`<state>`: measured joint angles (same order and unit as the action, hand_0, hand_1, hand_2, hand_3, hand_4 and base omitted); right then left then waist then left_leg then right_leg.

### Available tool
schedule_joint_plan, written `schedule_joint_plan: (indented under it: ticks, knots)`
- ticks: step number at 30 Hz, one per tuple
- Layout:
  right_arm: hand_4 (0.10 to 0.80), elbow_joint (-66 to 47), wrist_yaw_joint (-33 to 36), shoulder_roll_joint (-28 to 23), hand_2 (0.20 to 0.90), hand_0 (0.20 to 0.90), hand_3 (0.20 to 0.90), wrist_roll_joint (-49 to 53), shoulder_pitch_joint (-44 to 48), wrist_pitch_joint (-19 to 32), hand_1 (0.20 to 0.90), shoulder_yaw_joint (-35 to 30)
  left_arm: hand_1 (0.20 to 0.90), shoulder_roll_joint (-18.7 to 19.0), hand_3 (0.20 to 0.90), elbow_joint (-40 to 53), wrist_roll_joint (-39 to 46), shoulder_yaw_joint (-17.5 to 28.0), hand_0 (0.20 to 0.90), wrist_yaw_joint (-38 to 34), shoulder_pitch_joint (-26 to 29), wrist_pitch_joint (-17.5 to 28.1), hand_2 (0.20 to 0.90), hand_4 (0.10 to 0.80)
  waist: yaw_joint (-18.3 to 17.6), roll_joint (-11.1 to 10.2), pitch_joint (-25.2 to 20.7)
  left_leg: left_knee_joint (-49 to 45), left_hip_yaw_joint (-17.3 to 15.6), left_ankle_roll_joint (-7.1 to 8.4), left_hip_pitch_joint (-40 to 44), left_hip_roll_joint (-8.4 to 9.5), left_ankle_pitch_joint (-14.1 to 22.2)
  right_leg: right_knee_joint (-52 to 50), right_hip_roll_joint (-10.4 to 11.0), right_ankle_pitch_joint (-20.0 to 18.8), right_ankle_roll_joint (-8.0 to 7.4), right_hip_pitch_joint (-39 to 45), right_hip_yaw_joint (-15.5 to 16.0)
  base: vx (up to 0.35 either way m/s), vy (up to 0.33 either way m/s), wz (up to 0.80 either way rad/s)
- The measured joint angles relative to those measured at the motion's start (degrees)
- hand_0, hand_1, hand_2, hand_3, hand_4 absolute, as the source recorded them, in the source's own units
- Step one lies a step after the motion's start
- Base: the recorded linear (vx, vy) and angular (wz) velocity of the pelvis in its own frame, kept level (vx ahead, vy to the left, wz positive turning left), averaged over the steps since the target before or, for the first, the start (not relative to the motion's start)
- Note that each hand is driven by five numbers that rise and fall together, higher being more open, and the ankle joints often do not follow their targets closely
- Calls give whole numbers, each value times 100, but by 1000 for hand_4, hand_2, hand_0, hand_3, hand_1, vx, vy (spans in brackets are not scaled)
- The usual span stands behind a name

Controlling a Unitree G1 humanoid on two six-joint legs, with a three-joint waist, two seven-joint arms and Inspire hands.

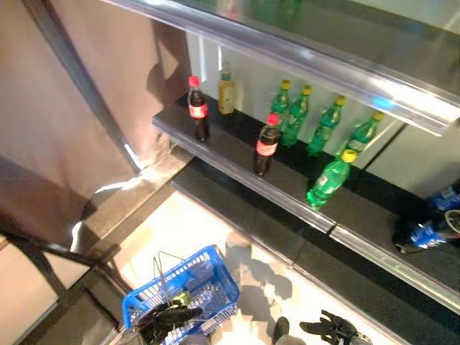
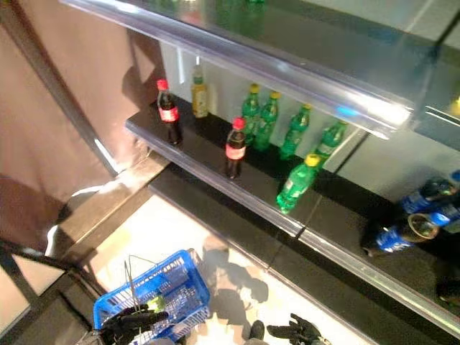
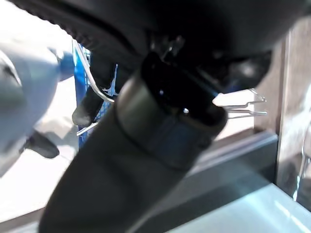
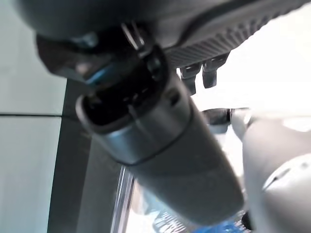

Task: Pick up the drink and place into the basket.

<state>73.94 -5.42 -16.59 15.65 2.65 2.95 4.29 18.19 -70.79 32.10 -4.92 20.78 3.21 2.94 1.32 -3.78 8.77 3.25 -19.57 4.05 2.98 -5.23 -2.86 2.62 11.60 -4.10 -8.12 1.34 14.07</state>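
Drinks stand on a dark shelf point(image 1: 237, 169). There are two cola bottles with red caps point(image 1: 198, 108) point(image 1: 267, 146), a pale yellow bottle point(image 1: 226, 90) and several green bottles point(image 1: 296, 115). One green bottle point(image 1: 330, 176) stands nearest the front edge. Low on the floor side, my left hand point(image 1: 169, 316) is shut on the wire handle point(image 3: 95, 90) of a blue basket point(image 1: 219, 284). My right hand point(image 1: 330, 329) hangs open and holds nothing, well below the shelf, right of the basket. Something greenish shows inside the basket; I cannot tell what it is.
Dark bottles point(image 1: 424, 231) with blue labels stand at the shelf's far right. A glossy upper shelf edge point(image 1: 302, 54) overhangs the drinks. A lower dark ledge point(image 1: 244, 215) runs under the shelf. A brown panel point(image 1: 65, 144) closes off the left, above a pale floor point(image 1: 187, 230).
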Motion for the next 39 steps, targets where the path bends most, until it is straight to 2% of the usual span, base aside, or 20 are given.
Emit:
schedule_joint_plan:
  ticks: [2, 3, 4, 5, 6, 10, 18, 20, 22, 25, 27, 29, 31, 32, 34, 35, 36, 37, 38, 39]
  knots:
    - [800, 105, 6, -7, 900, 900, 900, -48, -22, -50, 900, -17, 300, -2, 200, -30, 7, 8, 300, 2, -208, 96, 300, 100, 56, -52, -173, -292, 542, 68, 34, -10, 293, 55, -94, 12, 81, -13, -262, 134, -5, -83]
    - [800, 106, 4, -26, 900, 900, 900, -56, -17, -85, 900, -99, 300, -19, 200, -41, 6, 8, 300, 0, -324, 137, 300, 100, 152, -40, -187, -429, 953, 58, 154, 5, 452, 86, -125, -34, 82, 64, -543, 72, 29, -95]
    - [800, 105, 0, -65, 900, 900, 900, -77, -39, -105, 900, -112, 300, -33, 200, -47, -12, 5, 300, 3, -399, 131, 300, 100, 204, -11, -235, -489, 1077, 72, 245, -1, 549, 140, -131, -86, 66, 136, -682, 70, 61, -94]
    - [800, 101, 13, -119, 900, 900, 900, -68, -91, -91, 900, -121, 300, -57, 200, -51, -28, -14, 300, -2, -410, 86, 300, 100, 168, 53, -296, -417, 1055, 145, 311, -44, 636, 218, -55, -146, 27, 225, -632, 68, 111, -53]
    - [800, 119, 17, -129, 900, 900, 900, -35, -184, -96, 900, -128, 300, -66, 200, -50, -28, -9, 300, -8, -404, 73, 300, 100, 135, 65, -368, -281, 1028, 105, 407, 29, 615, 224, 37, -176, -18, 277, -472, 50, 103, -14]
    - [800, 206, 4, -75, 900, 900, 900, -48, -491, -103, 900, -151, 300, -68, 200, -51, -27, -7, 300, -9, -439, 35, 300, 100, -52, 117, -491, 35, 926, 17, 572, 113, 479, 223, 162, -166, -79, 302, -453, 57, 33, 3]
    - [800, 214, -2, -109, 900, 900, 900, -283, -657, -86, 900, -167, 300, -206, 200, -47, -47, -19, 300, 20, -499, 10, 300, 100, -158, 277, -423, 70, 929, 53, 610, 86, 404, 224, 137, -163, -129, 368, -333, 8, 48, 7]
    - [800, 210, 9, -165, 900, 900, 900, -321, -632, -94, 900, -167, 300, -266, 200, -66, -63, -139, 300, 36, -381, 14, 300, 100, -224, 244, -313, -168, 544, 70, 488, 33, 438, 225, 287, -145, -165, 577, 14, 6, 308, 56]
    - [800, 286, 34, -198, 900, 900, 900, -290, -646, -95, 900, -173, 300, -294, 200, -68, -135, -195, 300, 168, -332, 25, 300, 100, -158, 213, -290, -203, 497, 51, 507, 117, 495, 134, 328, -20, -182, 653, 124, 21, 245, 47]
    - [800, 353, 50, -196, 900, 900, 900, -269, -545, 62, 900, -287, 300, -308, 200, -132, -124, -87, 300, 229, -270, 36, 300, 100, -147, 140, -219, -297, 628, -89, 472, 314, 552, -849, 624, 262, -309, 270, 27, 3, 278, 17]
    - [800, 315, 38, -227, 900, 900, 900, -201, -475, 268, 900, -339, 300, -342, 200, -352, -123, -89, 300, 236, 34, 79, 300, 100, -231, 141, 31, -795, 615, -390, 250, 401, 723, -2520, 913, 214, -293, -525, -347, -11, 276, 40]
    - [800, 329, 16, -242, 900, 900, 900, -257, -445, 235, 900, -253, 300, -314, 200, -350, -121, -114, 300, 237, 86, 90, 300, 100, -208, 159, 54, -674, 673, -500, 346, 430, 686, -3387, 1053, -498, -273, -1056, -524, 33, 200, 21]
    - [800, 327, -90, -150, 900, 900, 900, -310, -503, 232, 900, -207, 300, -234, 200, -345, -109, -104, 300, 227, -5, 121, 300, 100, -131, 172, 90, -343, 697, -674, 504, 465, 534, -3357, 802, -124, -429, -1287, -548, 188, 81, -9]
    - [800, 314, -121, -70, 900, 900, 900, -328, -464, 232, 900, -133, 300, -161, 200, -351, -80, -87, 300, 207, -55, 121, 300, 100, -156, 155, 87, -183, 900, -733, 491, 500, 442, -2935, 312, 276, -426, -1329, -565, 285, 34, 4]
    - [800, 312, -121, 27, 900, 900, 900, -326, -447, 202, 900, -91, 300, -105, 200, -384, -89, -82, 300, 202, -39, 119, 300, 100, -232, 170, 113, -48, 1253, -786, 461, 530, 332, -2040, -275, 604, -344, -1186, -538, 264, 12, 34]
    - [800, 323, -122, 61, 900, 900, 900, -323, -450, 174, 900, -89, 300, -101, 200, -434, -96, -87, 300, 201, -34, 115, 300, 100, -344, 164, 119, 40, 1468, -872, 462, 591, 264, -1588, -530, 604, -266, -1123, -525, 143, 18, 39]
    - [800, 323, -122, 61, 900, 900, 900, -323, -450, 174, 900, -89, 300, -101, 200, -434, -96, -87, 300, 201, -34, 115, 300, 100, -344, 164, 119, 40, 1468, -872, 462, 591, 264, -1588, -530, 604, -266, -1123, -525, 95, 25, 53]
    - [800, 316, -122, 66, 900, 900, 900, -321, -441, 144, 900, -89, 300, -128, 200, -488, -87, -64, 300, 191, -33, 99, 300, 100, -462, 197, 141, 94, 1633, -898, 467, 631, 246, -1310, -768, 529, -159, -1159, -570, 255, 46, 79]
    - [800, 344, -115, 65, 900, 900, 900, -310, -466, 126, 900, -87, 300, -155, 200, -503, -84, -48, 300, 194, -34, 86, 300, 100, -581, 256, 180, 121, 1909, -936, 529, 695, 273, -912, -1028, 298, 85, -1263, -697, 370, 37, 105]
    - [800, 367, -113, 65, 900, 900, 900, -310, -465, 122, 900, -90, 300, -160, 200, -505, -87, -55, 300, 194, -46, 78, 300, 100, -627, 271, 195, 153, 2060, -948, 591, 738, 289, -775, -1088, 182, 97, -1327, -760, 425, -16, 136]
